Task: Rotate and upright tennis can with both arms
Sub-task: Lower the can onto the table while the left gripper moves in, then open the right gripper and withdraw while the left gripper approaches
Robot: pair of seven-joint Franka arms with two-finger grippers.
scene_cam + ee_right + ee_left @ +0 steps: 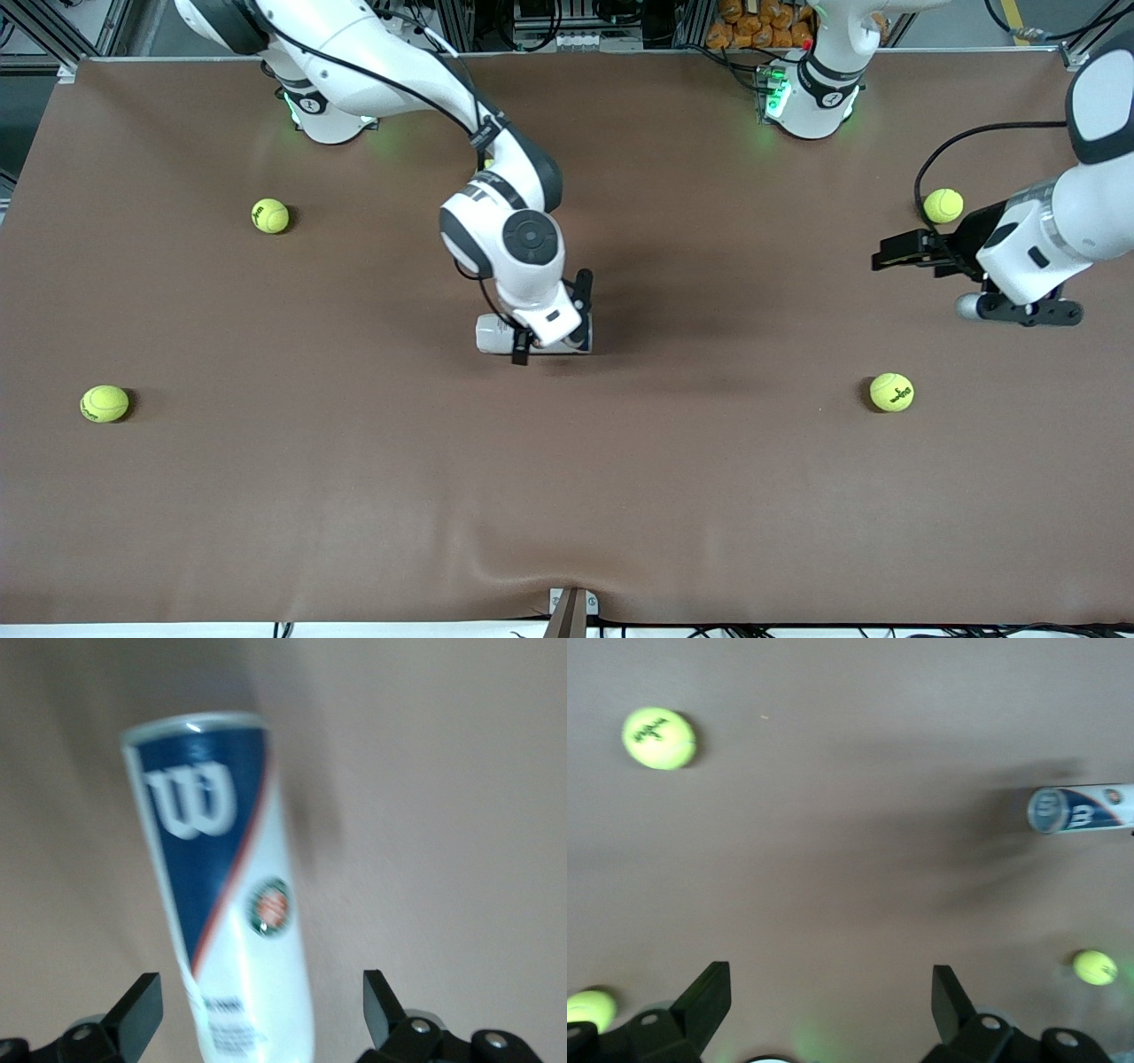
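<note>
A wide bench (pixel 266 496) covered in a smooth, matte brown sheet fills the front view, the covering faintly rippled near the edge closest to the camera, where a small metal bracket (pixel 571 610) sits at the middle. Along the top of that view, past the bench edge, stand aluminium frame rails, cables and a heap of orange-brown items (pixel 762 25). The slim clear plastic tennis can with its white and dark-blue label (pixel 496 335) lies on its side near the middle of the bench, its long axis running between the two arms' ends of the bench. The right gripper (pixel 554 315) hangs low directly over the can, its black fingers (pixel 135 1010) spread wide on either side of the label with its white "W" logo, not closed on it. The left gripper (pixel 886 252) hovers over the bench at the left arm's end, waiting, its fingers (pixel 707 994) likewise wide apart and holding nothing. Five yellow-green felt tennis balls rest on the brown sheet: one (pixel 943 206) just beside the left gripper, one (pixel 891 392) nearer the front camera at that same end, one (pixel 270 215) toward the right arm's end, one (pixel 104 403) nearer the camera at that end, and one nearly hidden by the right arm. Both white arm bases (pixel 811 97) glow green at the top of the front view.
</note>
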